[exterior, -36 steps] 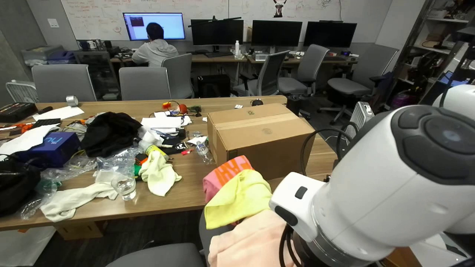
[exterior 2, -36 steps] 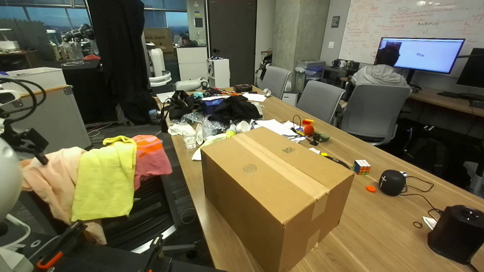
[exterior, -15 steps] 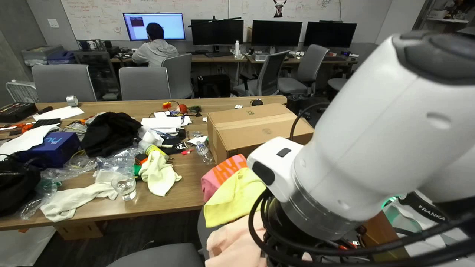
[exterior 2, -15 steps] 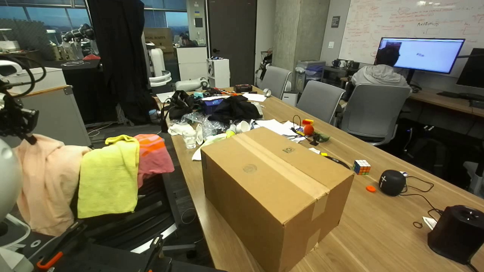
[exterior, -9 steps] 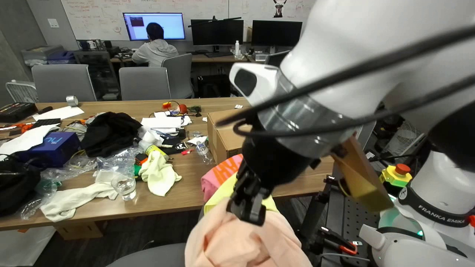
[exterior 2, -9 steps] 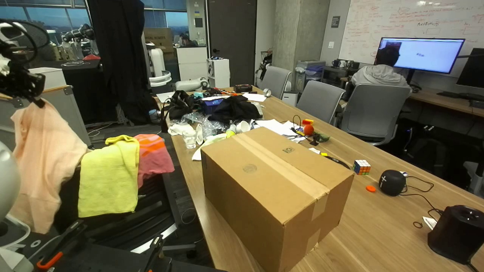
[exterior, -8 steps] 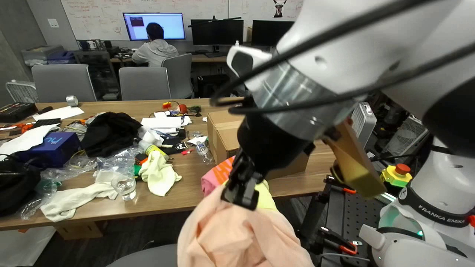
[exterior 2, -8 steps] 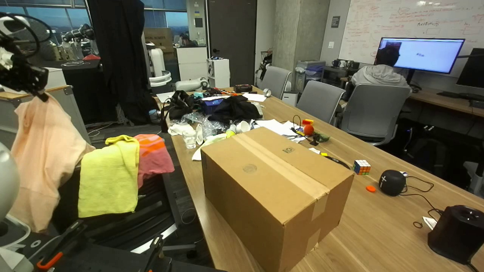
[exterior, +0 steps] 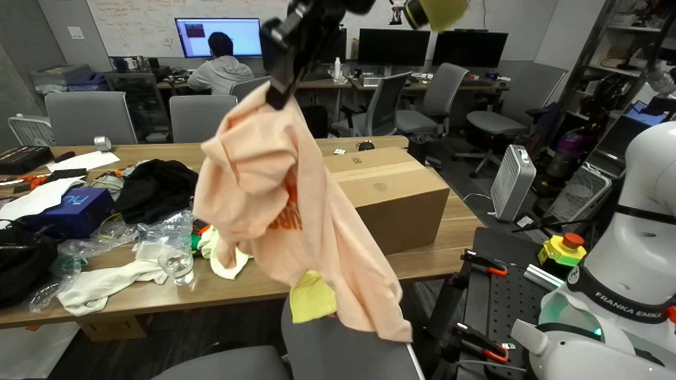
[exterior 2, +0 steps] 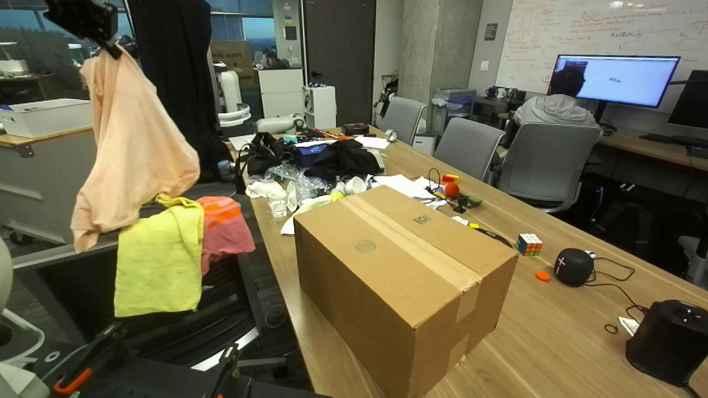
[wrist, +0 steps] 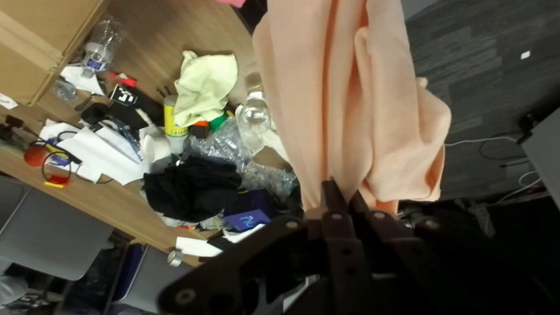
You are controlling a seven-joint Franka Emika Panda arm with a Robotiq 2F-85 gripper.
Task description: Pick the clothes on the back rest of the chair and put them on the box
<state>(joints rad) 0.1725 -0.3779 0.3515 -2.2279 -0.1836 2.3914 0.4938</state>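
Observation:
Peach cloth (exterior 2: 124,149) hangs in long folds below my gripper (exterior 2: 113,51), which is shut on its top edge. In the wrist view the fingertips of my gripper (wrist: 347,197) pinch the peach fabric (wrist: 345,113). Its lower end hangs around the chair's back rest (exterior 2: 61,287); whether it still touches there I cannot tell. A yellow cloth (exterior 2: 160,265) and a pink-and-orange cloth (exterior 2: 224,232) are draped over that back rest. Beside the chair, the closed cardboard box (exterior 2: 387,249) stands on the table, partly covered by the peach cloth in an exterior view (exterior: 396,184).
The wooden table (exterior 2: 558,331) carries a glass (exterior: 177,266), a plastic bottle (wrist: 98,54), black fabric (exterior: 158,190) and a blue box (exterior: 79,211). A black speaker (exterior 2: 573,267) and a puzzle cube (exterior 2: 529,244) lie beyond the cardboard box. An emergency stop (exterior: 565,248) sits near the robot base.
My gripper has risen high with the peach cloth, which earlier lay over the chair's back rest and now hangs in the air. Yellow and pink cloths stay nearly where they were.

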